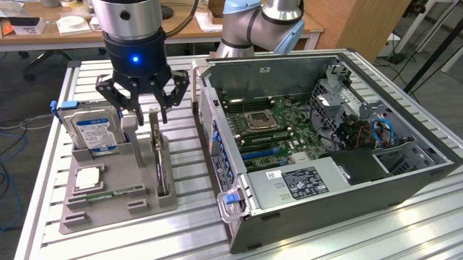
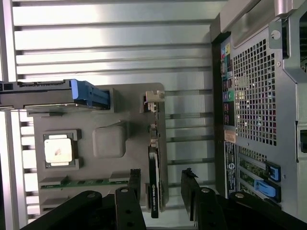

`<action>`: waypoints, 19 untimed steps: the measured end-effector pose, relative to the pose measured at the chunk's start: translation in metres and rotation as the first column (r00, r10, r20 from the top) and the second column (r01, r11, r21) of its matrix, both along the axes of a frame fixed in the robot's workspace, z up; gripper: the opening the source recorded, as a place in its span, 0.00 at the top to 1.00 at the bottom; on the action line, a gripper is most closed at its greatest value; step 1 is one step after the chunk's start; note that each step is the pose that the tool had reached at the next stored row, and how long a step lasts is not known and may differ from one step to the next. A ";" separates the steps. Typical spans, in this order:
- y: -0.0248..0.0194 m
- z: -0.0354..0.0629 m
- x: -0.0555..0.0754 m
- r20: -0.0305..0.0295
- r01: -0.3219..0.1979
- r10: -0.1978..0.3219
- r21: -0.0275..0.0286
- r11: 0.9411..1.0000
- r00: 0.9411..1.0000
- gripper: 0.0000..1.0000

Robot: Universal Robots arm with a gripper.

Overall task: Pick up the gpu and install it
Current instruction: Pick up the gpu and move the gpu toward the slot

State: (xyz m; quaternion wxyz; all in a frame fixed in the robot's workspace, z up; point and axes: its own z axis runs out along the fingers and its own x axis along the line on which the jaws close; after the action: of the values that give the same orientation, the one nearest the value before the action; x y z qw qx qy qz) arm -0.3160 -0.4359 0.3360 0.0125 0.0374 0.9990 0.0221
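There is one gripper (image 1: 152,116), and its claw is spread wide, pinching nothing. It hangs over one grey tray (image 1: 145,204) that sits on the slatted metal table (image 1: 192,230). The wrist view shows two dark fingers (image 2: 135,181), one on either side of the line of the card below them. How far they stand above the card cannot be told.

There is one gpu (image 1: 160,162). It stands on its long edge in a slot on the side of the tray nearest the computer case (image 1: 405,179), with its silvery bracket (image 2: 150,102) at one end. It is seen edge-on, so its faces are hard to make out, and its lower edge is sunk in the slot. In the exterior view its far end shows between the fingers.

The tray also carries one hard drive (image 1: 92,132) with a blue label, standing upright. One square processor chip (image 1: 87,177) lies flat, and one green memory stick (image 1: 116,192) lies low in its groove, partly hidden by grey clips. In the wrist view the hard drive is cut off at the picture's edge.

One case lies open-side up at the exterior view's right, just beside the tray. It holds one motherboard (image 1: 268,130), and cables and a metal cage hide the far corner of the case.
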 end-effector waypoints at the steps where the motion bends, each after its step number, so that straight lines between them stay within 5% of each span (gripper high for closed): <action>1: 0.0000 -0.0004 0.000 0.000 0.000 0.000 0.000 1.000 1.000 0.53; 19: 0.0000 -0.0098 0.000 0.000 0.000 0.000 0.000 1.000 1.000 0.53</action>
State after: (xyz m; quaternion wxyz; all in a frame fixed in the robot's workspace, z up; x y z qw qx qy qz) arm -0.3160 -0.4359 0.3262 0.0125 0.0374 0.9990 0.0221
